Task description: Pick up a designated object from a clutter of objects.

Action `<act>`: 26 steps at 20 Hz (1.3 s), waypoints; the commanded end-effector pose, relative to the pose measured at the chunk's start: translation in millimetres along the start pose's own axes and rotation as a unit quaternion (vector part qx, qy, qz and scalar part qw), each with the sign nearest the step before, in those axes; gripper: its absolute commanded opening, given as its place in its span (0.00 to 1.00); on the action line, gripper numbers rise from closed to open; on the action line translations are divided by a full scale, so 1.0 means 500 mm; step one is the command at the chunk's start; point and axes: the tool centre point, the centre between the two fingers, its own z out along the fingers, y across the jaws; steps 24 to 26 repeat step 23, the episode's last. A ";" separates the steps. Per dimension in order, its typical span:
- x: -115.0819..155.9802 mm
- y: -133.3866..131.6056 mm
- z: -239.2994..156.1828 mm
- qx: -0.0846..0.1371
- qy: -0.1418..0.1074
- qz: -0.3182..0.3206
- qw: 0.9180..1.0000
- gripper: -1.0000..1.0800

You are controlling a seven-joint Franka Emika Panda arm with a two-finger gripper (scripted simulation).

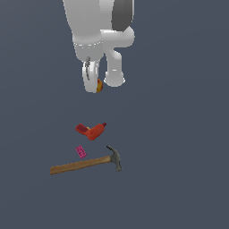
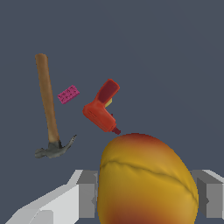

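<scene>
The gripper (image 2: pixel 146 199) is clamped on the small orange-yellow ball (image 2: pixel 146 179), one finger (image 2: pixel 87 194) pressed against each side, and holds it above the dark grey floor (image 1: pixel 179 156). Below it in the exterior view lie the red drill-shaped tool (image 1: pixel 91 130), the small pink card (image 1: pixel 81 152) and the wooden-handled hammer (image 1: pixel 85 163) (dark head toward the exterior view's right), none touching another.

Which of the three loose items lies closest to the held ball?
The red toy drill. It lies nearest the orange-yellow ball clamped in the gripper; the pink card and the wooden-handled hammer lie beyond it.
</scene>
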 end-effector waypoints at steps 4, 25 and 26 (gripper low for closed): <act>0.068 0.041 -0.101 0.000 0.000 0.000 1.000 0.00; 0.186 0.098 -0.272 0.000 0.002 0.000 1.000 0.00; 0.186 0.098 -0.272 0.000 0.002 0.000 1.000 0.00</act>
